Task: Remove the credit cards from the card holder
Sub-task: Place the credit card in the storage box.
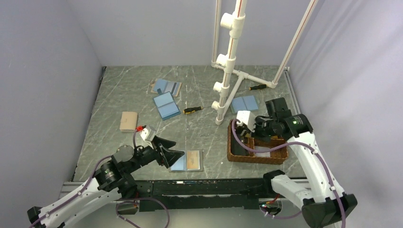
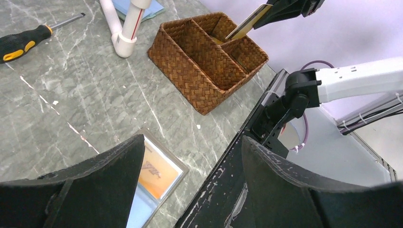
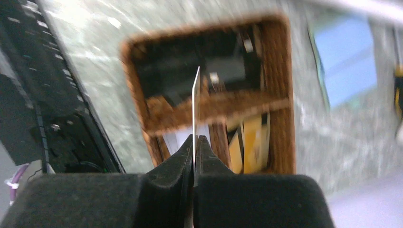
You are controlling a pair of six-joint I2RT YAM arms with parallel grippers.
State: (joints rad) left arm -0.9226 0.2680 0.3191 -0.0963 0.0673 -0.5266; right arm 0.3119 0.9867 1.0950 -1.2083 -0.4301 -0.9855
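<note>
Top external: grey marbled table (image 1: 119, 95); left claw (image 2: 192, 142) apart, right claw (image 3: 194, 138) clamped on card (image 3: 195, 95)

— Is there any writing here that we can read?

— None that we can make out. On the orange panel inside the card holder (image 2: 159, 175), at the near edge of the table (image 2: 71, 104), we see a dark slanted mark like a logo, but its characters are too blurred for us to tell.

— And the credit card (image 2: 244, 26) above the wicker tray (image 2: 190, 71) on the right?

— We see only a plain tan face from the left wrist, and from the right wrist just its thin edge.
</note>
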